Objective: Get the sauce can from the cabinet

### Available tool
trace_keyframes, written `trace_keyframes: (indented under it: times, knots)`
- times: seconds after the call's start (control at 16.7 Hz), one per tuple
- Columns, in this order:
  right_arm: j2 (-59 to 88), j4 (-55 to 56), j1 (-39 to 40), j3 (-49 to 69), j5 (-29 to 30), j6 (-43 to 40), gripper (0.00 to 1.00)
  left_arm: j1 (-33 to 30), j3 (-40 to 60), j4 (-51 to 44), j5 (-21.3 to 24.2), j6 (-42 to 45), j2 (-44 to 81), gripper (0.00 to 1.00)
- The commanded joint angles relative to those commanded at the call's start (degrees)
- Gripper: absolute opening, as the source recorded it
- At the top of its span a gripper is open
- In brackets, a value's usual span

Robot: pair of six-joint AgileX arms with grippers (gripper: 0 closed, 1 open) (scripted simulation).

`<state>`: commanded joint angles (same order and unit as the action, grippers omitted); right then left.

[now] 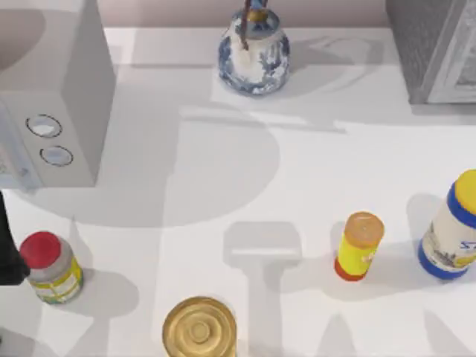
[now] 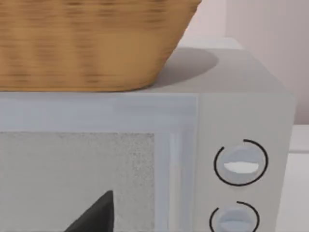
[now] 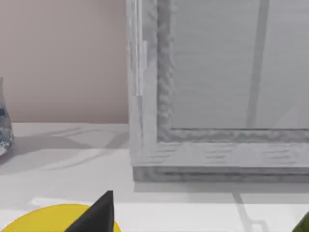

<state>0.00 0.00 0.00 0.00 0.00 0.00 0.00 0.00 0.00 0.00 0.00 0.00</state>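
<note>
The cabinet (image 1: pixel 435 44), a dark grey speckled box with a pale white-framed front, stands at the table's back right corner. Its panelled front (image 3: pixel 217 145) fills most of the right wrist view and looks closed. The sauce can is hidden. My right arm's wrist faces this front from a short way off, low over the table, with a yellow cap (image 3: pixel 43 220) just below it. A dark part of my left arm (image 1: pixel 9 249) shows at the left edge of the top view, beside the red-capped jar (image 1: pixel 50 268).
A pale grey box with two round dials (image 1: pixel 52 111) stands at the left, with a wicker basket (image 2: pixel 87 43) on top. A blue-and-white vase (image 1: pixel 253 52) is at the back middle. A gold tin (image 1: pixel 199 327), an orange-capped yellow bottle (image 1: pixel 359 245) and a yellow-capped white bottle (image 1: pixel 450 227) stand along the front.
</note>
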Motion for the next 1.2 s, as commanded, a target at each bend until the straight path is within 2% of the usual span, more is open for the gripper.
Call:
trace_keyframes:
  times: [0.24,0.48,1.2]
  knots:
    - [1.68,-0.47,0.3,1.81,0.21,0.04,1.0,0.0,0.0,0.0,0.0,0.0,0.0,1.0]
    - [11.19,-3.4,1.72,12.74,1.55,0.17,1.0,0.0,0.0,0.0,0.0,0.0,0.0,1.0]
    - [57.46,-18.12,7.98,75.81,8.51,0.69,1.0,0.0,0.0,0.0,0.0,0.0,0.0,1.0]
